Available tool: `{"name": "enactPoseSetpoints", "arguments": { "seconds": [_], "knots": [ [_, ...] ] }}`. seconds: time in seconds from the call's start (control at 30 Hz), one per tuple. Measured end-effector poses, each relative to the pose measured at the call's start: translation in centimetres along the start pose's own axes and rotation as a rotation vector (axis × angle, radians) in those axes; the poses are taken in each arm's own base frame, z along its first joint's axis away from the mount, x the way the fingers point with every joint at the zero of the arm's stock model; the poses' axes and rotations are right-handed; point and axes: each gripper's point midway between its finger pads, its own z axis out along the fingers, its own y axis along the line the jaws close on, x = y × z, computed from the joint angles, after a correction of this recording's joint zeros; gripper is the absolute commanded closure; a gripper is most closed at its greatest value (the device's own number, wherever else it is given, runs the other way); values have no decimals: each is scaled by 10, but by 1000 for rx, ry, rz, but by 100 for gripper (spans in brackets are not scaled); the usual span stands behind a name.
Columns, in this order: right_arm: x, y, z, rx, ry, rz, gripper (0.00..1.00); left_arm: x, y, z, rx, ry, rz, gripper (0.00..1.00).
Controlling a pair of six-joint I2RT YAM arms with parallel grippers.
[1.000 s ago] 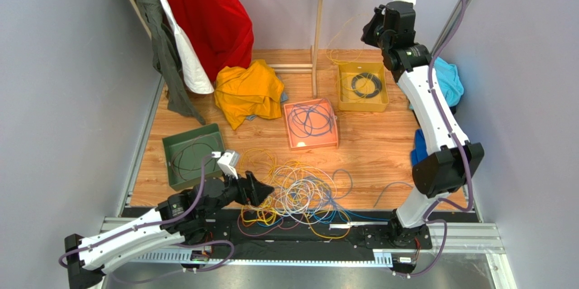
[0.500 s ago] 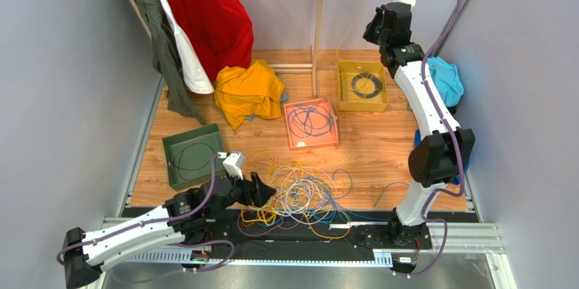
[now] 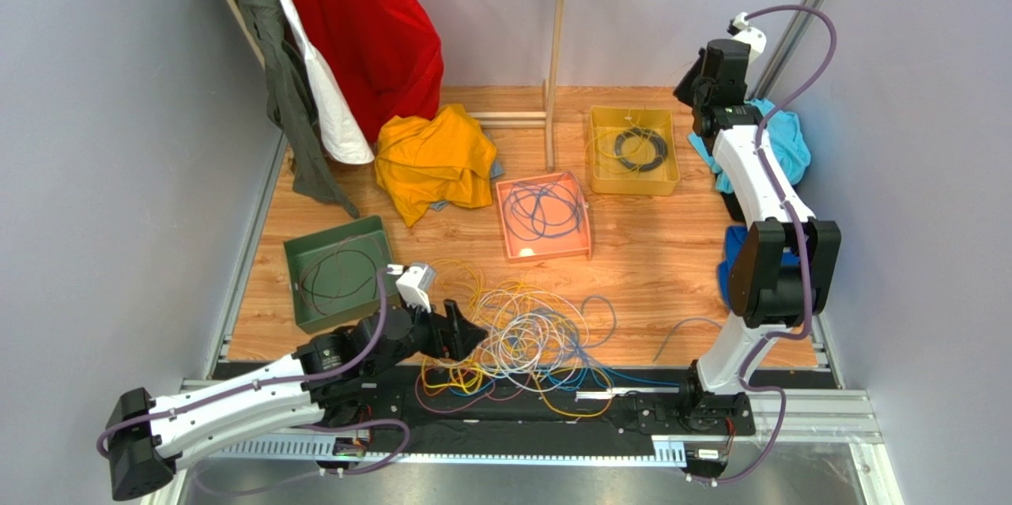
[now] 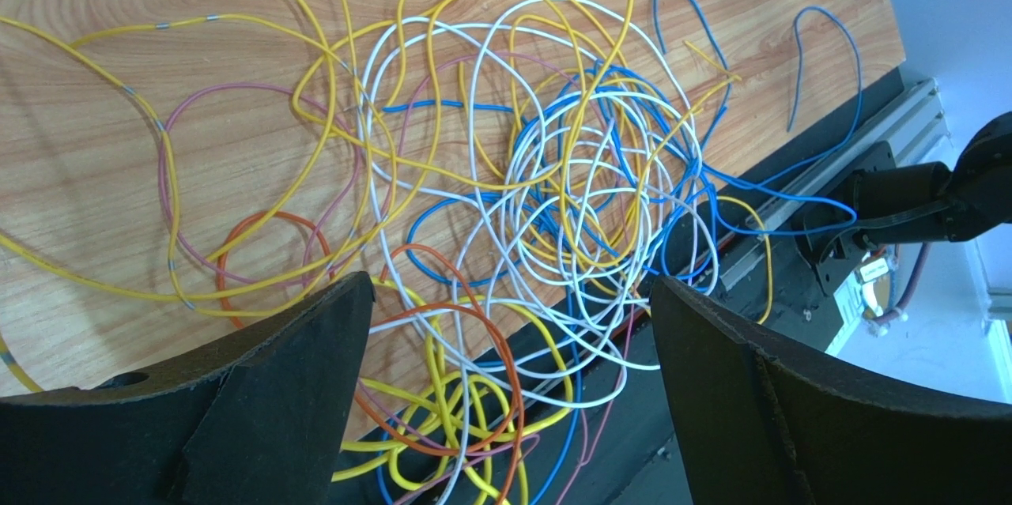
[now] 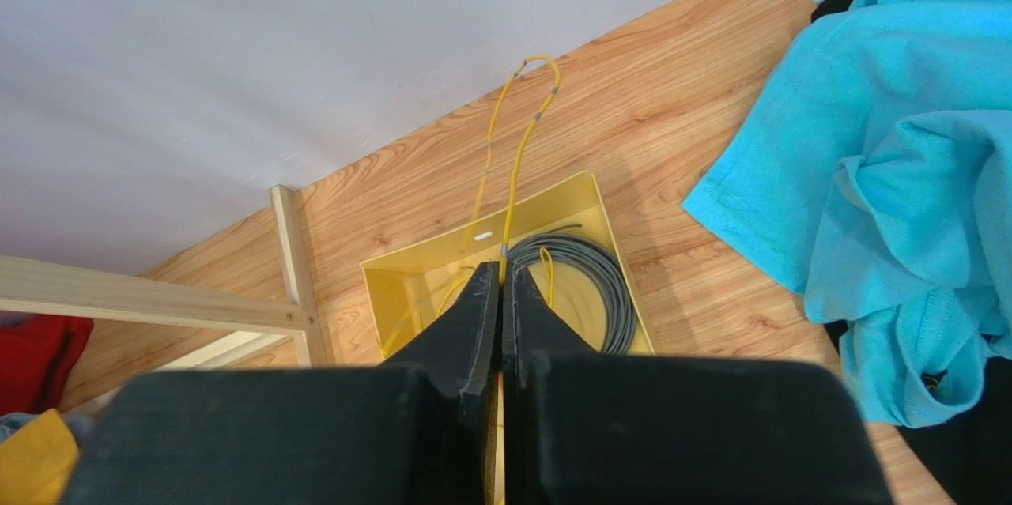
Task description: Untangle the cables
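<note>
A few coils (image 3: pixel 640 149) sit in the trays (image 3: pixel 543 180), but most cables (image 3: pixel 529 339) lie knotted on the worktop (image 3: pixel 665 256) at lower centre under the left gripper's (image 4: pixel 511 292) spread fingers (image 4: pixel 297 363), while the right gripper's (image 5: pixel 500 280) fingers (image 5: pixel 469 315) pinch a yellow cable (image 5: pixel 524 126) above the yellow tray (image 5: pixel 558 191).

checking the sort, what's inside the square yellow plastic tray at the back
A coiled dark grey cable. A thin yellow cable, pinched in the right gripper, passes over the yellow tray; the fingers cover its near part.
</note>
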Motion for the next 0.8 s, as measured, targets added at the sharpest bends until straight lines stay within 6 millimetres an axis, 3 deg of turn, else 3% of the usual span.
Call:
{"name": "enactPoseSetpoints", "arguments": {
  "seconds": [0.2,0.4,0.43,0.47,0.57,0.67,0.8],
  "knots": [
    [21,-2,12,-10,36,0,100,8,3,6,-20,35,8,5],
    [76,-17,43,19,153,-18,100,13,5,9,-30,55,5,5],
    [89,-22,48,32,181,-26,92,13,5,10,-30,56,5,5],
    [101,-27,52,46,211,-35,65,13,4,10,-29,58,5,5],
    [132,-41,58,87,290,-56,39,13,3,11,-25,57,4,5],
    [142,-50,55,119,322,-70,32,12,2,11,-20,55,3,5],
    [130,-52,49,137,283,-69,32,14,1,11,-16,62,0,5]
  ]
}}
